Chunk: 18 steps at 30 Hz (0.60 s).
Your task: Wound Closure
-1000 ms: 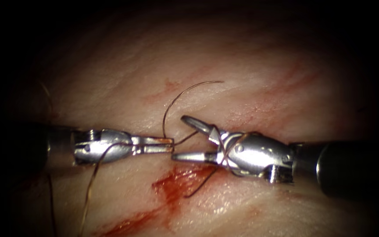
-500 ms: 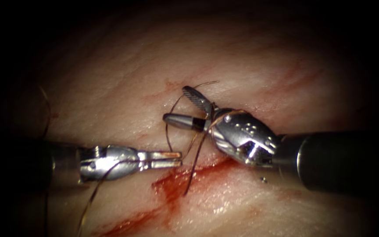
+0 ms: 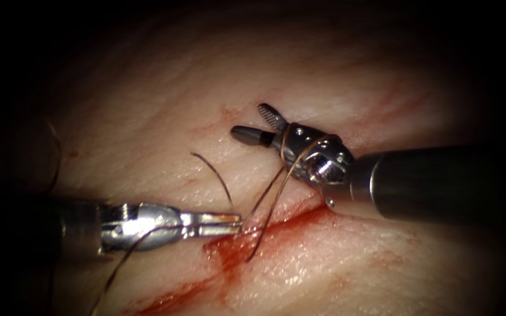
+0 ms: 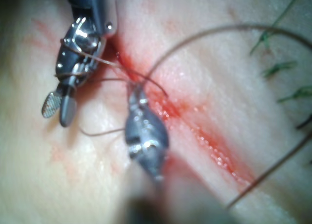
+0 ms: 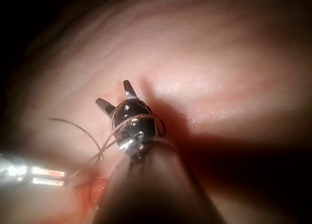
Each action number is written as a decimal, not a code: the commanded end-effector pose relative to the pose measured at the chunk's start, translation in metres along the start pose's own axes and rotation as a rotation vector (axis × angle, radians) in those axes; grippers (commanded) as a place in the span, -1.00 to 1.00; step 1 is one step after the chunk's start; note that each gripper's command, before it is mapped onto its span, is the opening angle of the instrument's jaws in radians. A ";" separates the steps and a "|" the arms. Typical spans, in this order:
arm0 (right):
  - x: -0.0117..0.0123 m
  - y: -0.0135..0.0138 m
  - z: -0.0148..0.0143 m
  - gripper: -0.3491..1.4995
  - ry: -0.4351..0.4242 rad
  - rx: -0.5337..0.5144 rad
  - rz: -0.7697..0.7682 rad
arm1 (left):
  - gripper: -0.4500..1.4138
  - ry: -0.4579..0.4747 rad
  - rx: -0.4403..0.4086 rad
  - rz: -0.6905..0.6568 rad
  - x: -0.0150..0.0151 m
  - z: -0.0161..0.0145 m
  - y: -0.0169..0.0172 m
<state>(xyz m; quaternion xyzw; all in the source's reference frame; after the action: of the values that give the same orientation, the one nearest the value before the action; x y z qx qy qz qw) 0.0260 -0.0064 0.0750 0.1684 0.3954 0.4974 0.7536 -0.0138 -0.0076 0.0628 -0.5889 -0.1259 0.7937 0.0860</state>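
My left tool lies flat at the left of the cut, its jaws shut on the thread close to a short free tail that curls up and left. My right tool hovers over the tissue beyond the cut with its jaws open and holding nothing. Two turns of thread are wound round its wrist and run down to the cut. In the left wrist view the right tool carries these loops beside my left tool. The right wrist view shows the open right tool.
Red fluid fills the cut, which runs diagonally from lower left toward the right shaft. A long strand of thread trails from under the left tool toward the lower left. Green marks lie on the tissue far from the cut.
My right tool has lifted up and back from the left tool's tip, turning as it went, with the thread wound on it. The free tail has swung left. The left tool has barely moved.
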 end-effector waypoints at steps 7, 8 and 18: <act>-0.0027 -0.0023 0.0006 0.82 -0.054 0.078 -0.028 | -1.00 0.001 -0.001 -0.001 -0.0007 0.0008 0.0004; -0.0027 -0.0025 0.0004 0.82 -0.055 0.081 -0.052 | -1.00 0.000 -0.001 0.000 -0.0007 0.0008 0.0004; -0.0036 -0.0034 -0.0010 0.94 -0.066 0.113 -0.178 | -1.00 0.000 -0.004 0.005 -0.0012 0.0005 0.0005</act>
<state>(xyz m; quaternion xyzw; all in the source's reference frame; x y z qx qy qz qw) 0.0260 -0.0106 0.0731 0.1895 0.4117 0.3959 0.7986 -0.0133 -0.0080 0.0633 -0.5892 -0.1251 0.7940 0.0823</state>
